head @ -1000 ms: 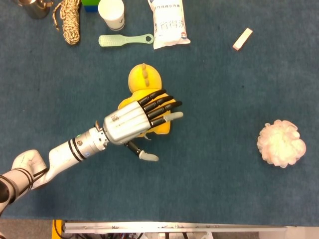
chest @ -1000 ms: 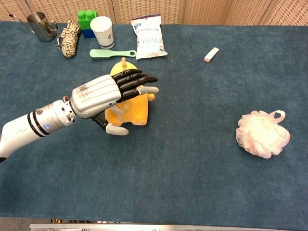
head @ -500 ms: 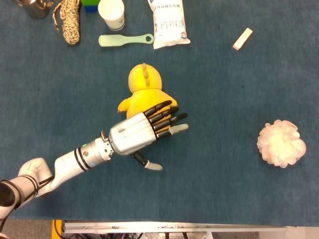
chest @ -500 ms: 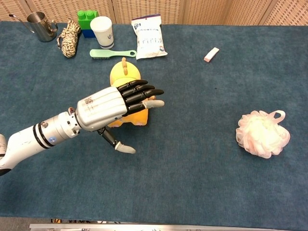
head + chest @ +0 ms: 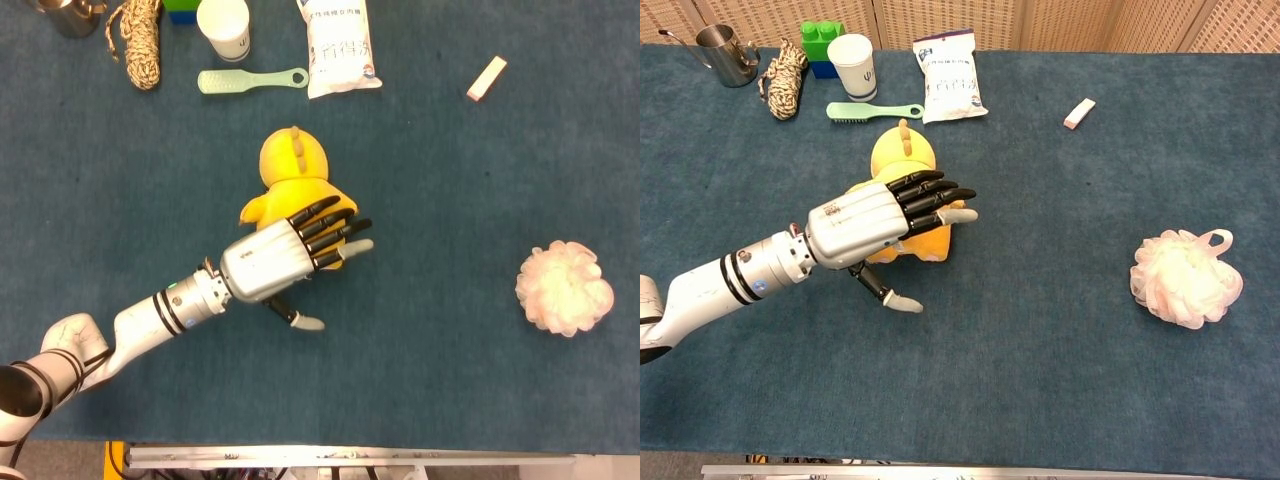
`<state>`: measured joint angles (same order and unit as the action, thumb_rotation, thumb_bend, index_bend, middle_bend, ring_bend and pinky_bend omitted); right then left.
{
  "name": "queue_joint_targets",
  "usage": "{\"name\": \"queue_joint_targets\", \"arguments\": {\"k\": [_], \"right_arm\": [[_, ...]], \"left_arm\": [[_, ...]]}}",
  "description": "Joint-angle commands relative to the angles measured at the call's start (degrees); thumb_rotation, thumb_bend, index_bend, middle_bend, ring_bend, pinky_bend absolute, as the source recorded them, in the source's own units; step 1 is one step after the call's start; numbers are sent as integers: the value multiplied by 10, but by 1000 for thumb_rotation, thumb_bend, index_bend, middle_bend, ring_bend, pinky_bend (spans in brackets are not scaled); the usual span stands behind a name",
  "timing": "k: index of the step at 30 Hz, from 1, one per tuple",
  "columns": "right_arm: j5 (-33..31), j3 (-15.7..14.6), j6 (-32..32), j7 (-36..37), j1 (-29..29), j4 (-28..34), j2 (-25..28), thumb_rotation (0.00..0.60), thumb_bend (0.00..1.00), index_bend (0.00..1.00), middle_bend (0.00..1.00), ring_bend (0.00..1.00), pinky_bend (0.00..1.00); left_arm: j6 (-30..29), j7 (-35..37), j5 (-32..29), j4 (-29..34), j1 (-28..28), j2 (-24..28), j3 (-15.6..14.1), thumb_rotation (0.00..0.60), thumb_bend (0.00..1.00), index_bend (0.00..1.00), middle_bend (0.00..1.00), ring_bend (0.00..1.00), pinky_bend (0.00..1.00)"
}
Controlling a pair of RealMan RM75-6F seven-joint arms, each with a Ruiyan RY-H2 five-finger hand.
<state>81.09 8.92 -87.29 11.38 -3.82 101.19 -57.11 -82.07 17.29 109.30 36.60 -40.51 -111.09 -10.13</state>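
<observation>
Head view: left hand [image 5: 285, 263] hides yellow toy's [image 5: 290, 168] lower half.

This looks like a robot lab's test table rather than a home. A blue carpet-like cloth [image 5: 1060, 330] covers the whole top, with a metal rail [image 5: 350, 458] along its near edge and woven screens [image 5: 970, 20] behind its far edge. Unrelated odds and ends sit along the far edge: a steel cup [image 5: 720, 54], rope [image 5: 783, 66], green blocks [image 5: 821, 40], a paper cup [image 5: 857, 64], a brush [image 5: 873, 111], a packet of disposable underwear.
</observation>
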Motion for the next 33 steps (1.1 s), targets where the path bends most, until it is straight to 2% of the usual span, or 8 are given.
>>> {"name": "queue_joint_targets", "arguments": {"k": [1, 9, 18, 25, 33], "right_arm": [[-1, 0, 0, 1, 1, -1, 0, 600, 129, 129, 278, 161, 217], [0, 0, 0, 2, 2, -3, -2, 600, 129, 129, 278, 161, 217], [0, 0, -2, 2, 5, -2, 0, 600, 129, 129, 278, 162, 217], [-2, -1, -4, 7, 8, -6, -1, 600, 129, 129, 278, 164, 217], [-4, 0, -2, 12, 9, -12, -3, 600, 129, 129, 278, 164, 217]], "left_arm": [[3, 13, -13, -5, -1, -2, 10, 239, 57, 48, 0, 6, 0], [-17, 24, -19, 34, -6, 11, 17, 237, 57, 48, 0, 7, 0], [-7, -25, -1, 98, -13, 16, 4, 233, 57, 48, 0, 6, 0], [16, -34, 1, 91, -14, 3, -4, 237, 56, 48, 0, 7, 0], [34, -13, -17, 59, -10, -6, 0, 234, 57, 48, 0, 6, 0]]}}
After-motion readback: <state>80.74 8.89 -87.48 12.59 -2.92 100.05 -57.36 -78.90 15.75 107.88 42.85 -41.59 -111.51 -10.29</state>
